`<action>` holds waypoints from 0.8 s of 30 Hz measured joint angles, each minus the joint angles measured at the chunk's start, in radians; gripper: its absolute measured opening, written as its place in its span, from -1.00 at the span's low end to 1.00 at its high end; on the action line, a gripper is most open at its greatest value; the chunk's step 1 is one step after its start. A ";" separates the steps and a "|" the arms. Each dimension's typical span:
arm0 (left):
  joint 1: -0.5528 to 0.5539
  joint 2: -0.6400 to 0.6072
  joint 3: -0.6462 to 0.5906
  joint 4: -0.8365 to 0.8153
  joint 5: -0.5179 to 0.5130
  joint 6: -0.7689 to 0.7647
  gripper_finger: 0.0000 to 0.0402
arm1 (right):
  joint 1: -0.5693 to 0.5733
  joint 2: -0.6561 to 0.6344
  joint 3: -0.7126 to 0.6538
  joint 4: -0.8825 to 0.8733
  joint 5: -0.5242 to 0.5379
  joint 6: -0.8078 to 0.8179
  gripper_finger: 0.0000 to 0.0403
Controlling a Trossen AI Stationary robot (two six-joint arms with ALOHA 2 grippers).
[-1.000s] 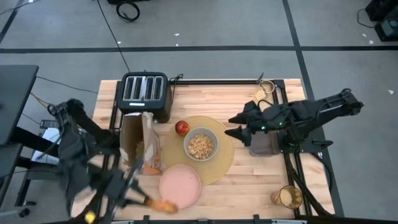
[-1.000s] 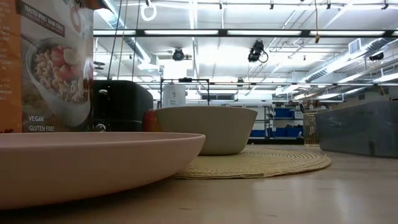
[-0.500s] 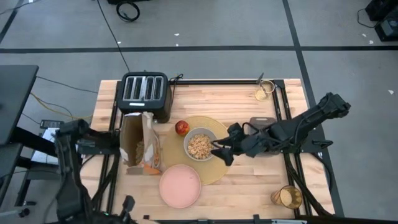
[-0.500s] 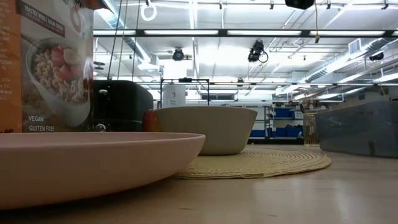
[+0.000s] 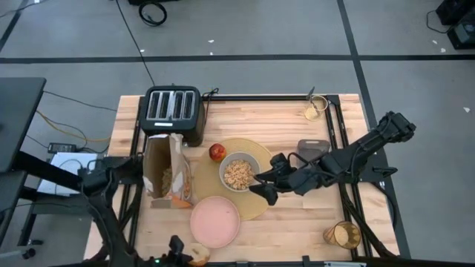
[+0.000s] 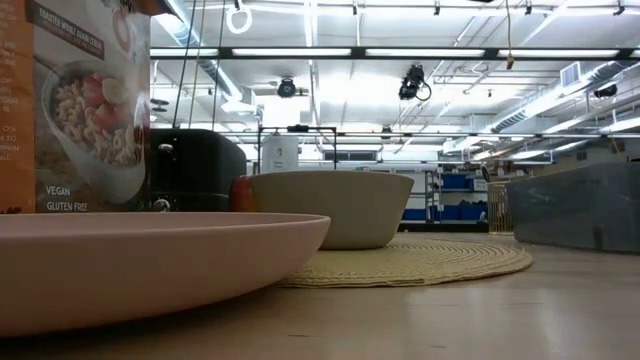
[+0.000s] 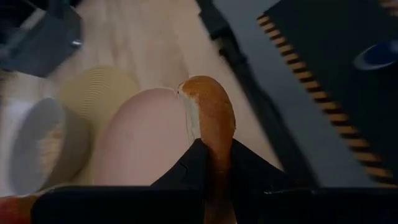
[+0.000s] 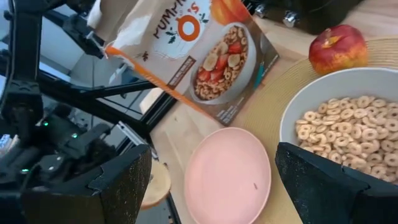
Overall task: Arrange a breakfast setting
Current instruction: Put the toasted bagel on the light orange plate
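Placemat [image 5: 260, 202] fills the frame's centre, bowl [image 5: 240, 173] on it, plate [image 5: 215, 221] lower left. Left gripper [image 5: 189, 256], bottom edge, pinches the toast [image 7: 208, 115] by its crust; light, crumbly, probably wants gentle handling. Right gripper [image 5: 261, 184] hangs wide, empty, beside the bowl.

black four-slot toaster [image 5: 174, 110] at the back; open cereal bag [image 5: 168, 172] in front of it

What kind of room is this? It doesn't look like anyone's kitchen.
Probably a robotics lab or workshop rather than a home. The wooden table stands on grey floor marked with tape lines, the low view shows exposed ceiling ducts and strip lights, and storage shelves stand at the back.
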 joint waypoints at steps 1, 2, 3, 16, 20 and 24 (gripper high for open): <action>-0.001 0.012 0.000 -0.017 -0.027 0.000 -0.76 | 0.003 0.000 0.000 -0.001 0.000 0.004 0.71; 0.001 0.022 0.000 -0.035 -0.056 0.000 -0.76 | 0.006 0.000 0.000 -0.002 0.000 0.009 0.71; 0.005 0.033 0.000 -0.060 -0.086 -0.003 -0.76 | 0.007 0.000 0.000 -0.004 0.000 0.013 0.71; 0.136 0.130 0.000 -0.181 -0.124 -0.046 -0.76 | 0.008 0.000 0.000 -0.004 -0.003 -0.021 0.71; 0.155 0.146 -0.007 -0.152 -0.154 -0.050 -0.76 | 0.008 0.000 0.000 -0.004 -0.003 -0.034 0.71; 0.165 0.147 -0.069 -0.007 -0.167 0.027 -0.76 | 0.007 0.000 0.000 0.001 0.001 -0.048 0.71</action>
